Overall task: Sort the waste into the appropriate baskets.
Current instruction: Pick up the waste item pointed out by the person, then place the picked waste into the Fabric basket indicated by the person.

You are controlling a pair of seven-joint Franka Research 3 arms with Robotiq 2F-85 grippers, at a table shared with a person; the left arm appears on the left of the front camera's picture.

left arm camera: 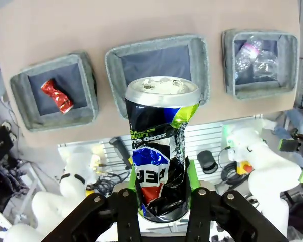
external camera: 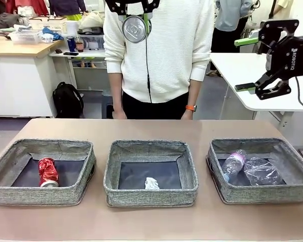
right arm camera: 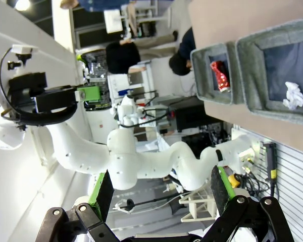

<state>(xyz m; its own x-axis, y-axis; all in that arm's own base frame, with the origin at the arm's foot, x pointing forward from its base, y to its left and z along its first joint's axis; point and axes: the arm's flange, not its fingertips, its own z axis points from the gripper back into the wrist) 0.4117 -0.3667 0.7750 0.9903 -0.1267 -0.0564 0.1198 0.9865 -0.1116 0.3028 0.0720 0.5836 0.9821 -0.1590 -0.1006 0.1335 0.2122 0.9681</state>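
Left gripper (left arm camera: 161,201) high above table, clamped on dark multicoloured can (left arm camera: 161,151). Right gripper (external camera: 246,64) raised at right, jaws wide, empty. Red drink can (external camera: 48,172) in left basket (external camera: 40,194); paper ball (external camera: 151,183) in middle basket (external camera: 150,195); bottles (external camera: 233,163) in right basket (external camera: 262,194). Person (external camera: 159,55) beyond table.

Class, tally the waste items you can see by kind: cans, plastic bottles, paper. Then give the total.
Cans: 2, the red can in the left basket and the dark can held in the left hand.
Plastic bottles: 2.
Paper balls: 1.
Total: 5.
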